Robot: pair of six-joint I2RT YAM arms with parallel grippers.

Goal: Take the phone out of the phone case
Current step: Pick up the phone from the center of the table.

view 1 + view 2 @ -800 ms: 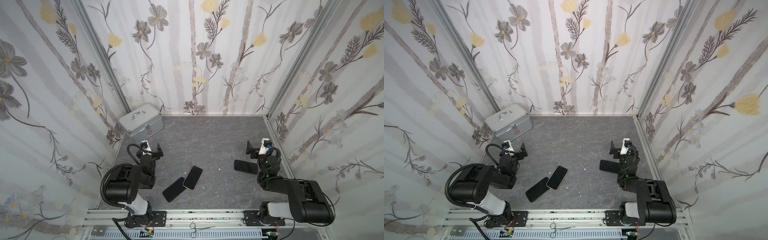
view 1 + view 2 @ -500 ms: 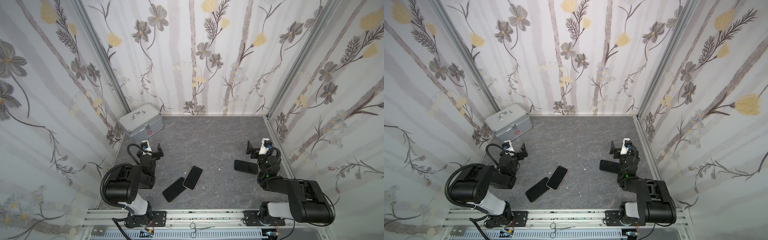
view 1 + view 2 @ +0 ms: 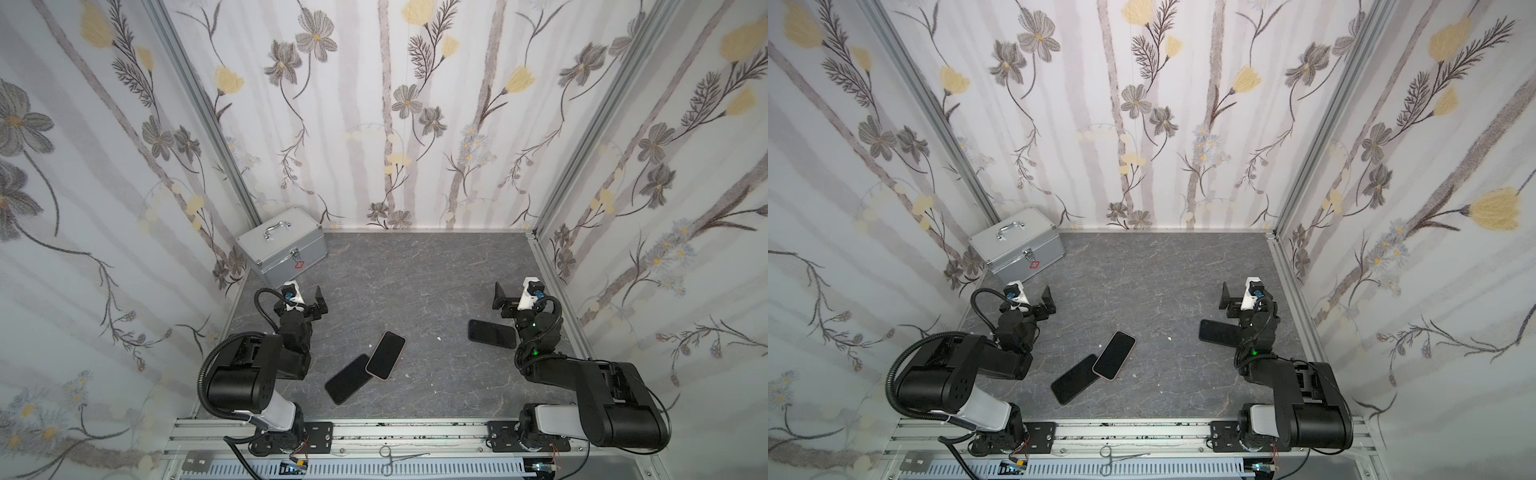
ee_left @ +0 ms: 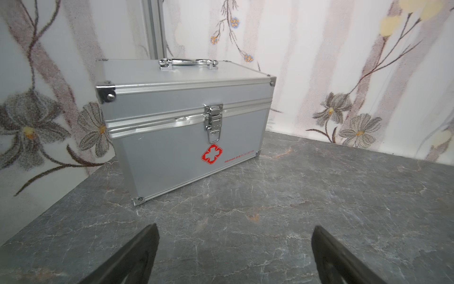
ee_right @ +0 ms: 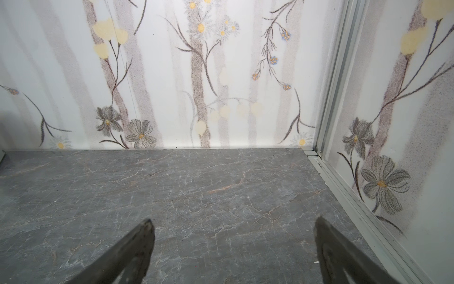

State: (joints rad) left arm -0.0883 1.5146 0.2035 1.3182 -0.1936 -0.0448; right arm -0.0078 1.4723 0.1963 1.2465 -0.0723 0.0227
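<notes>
Pink-rimmed phone (image 3: pixel 385 354), perhaps cased, left gripper (image 4: pixel 235 227), right gripper (image 5: pixel 234 220), both jaws spread wide, empty

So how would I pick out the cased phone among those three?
On the grey tabletop, find the two phones lying touching near the middle front. The cased phone is the one farther back; unlike its plain black neighbour, it has a pink rim.
</notes>
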